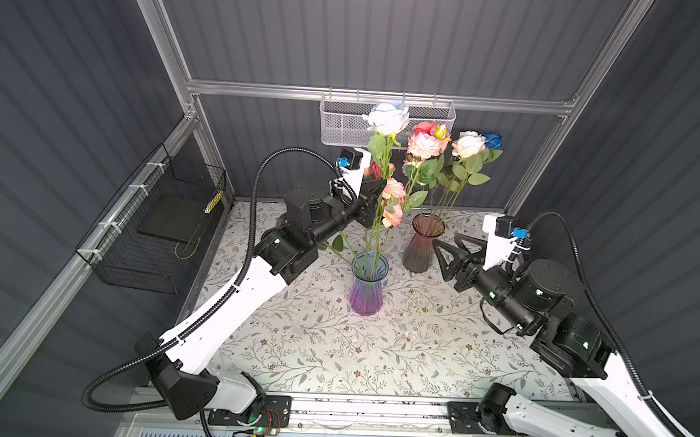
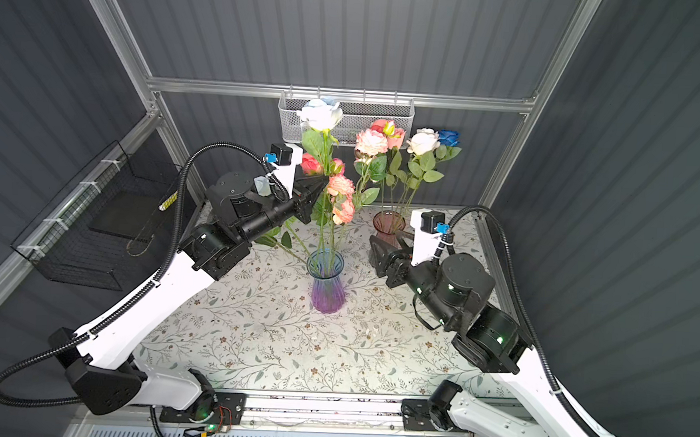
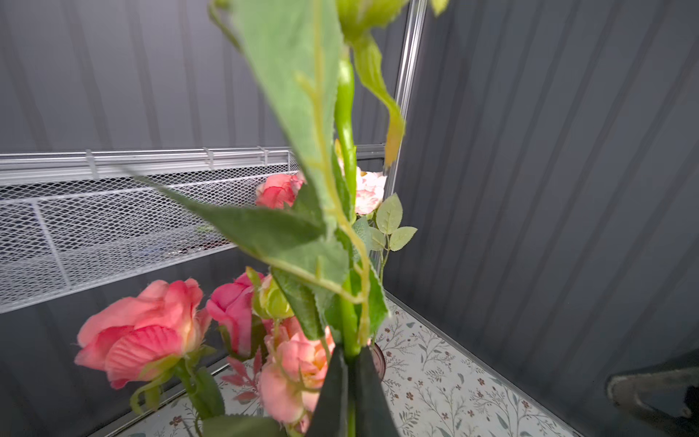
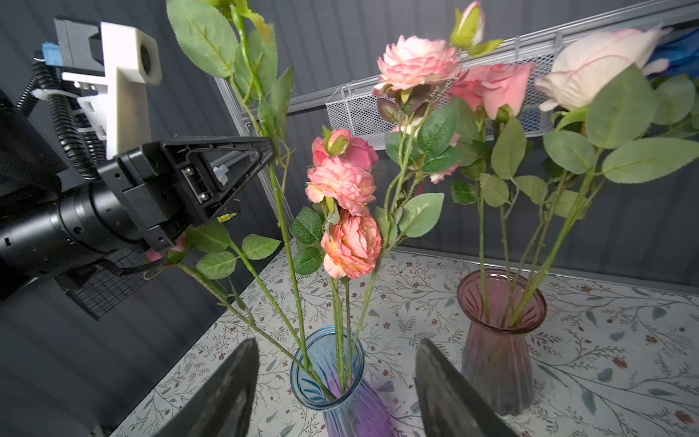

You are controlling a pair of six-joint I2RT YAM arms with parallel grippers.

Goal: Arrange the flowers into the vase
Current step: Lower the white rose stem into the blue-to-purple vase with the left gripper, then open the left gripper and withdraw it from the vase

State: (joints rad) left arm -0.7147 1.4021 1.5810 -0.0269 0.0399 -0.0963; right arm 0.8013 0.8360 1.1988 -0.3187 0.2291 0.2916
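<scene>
Now pale rose (image 1: 388, 115) near upright, head up; left gripper (image 4: 269, 148) clamped on its stem; right gripper (image 1: 446, 240) apart, empty.

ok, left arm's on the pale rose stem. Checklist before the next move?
1. Left gripper shut on the pale blue-white rose stem: ok.
2. That stem's lower end inside the blue-purple vase mouth: ok.
3. Stem seated on the vase bottom: cannot tell.
4. Right gripper open and empty: ok.
5. Right gripper clear of the pink vase: ok, it is well above it.
6. Both vases upright: ok.
</scene>
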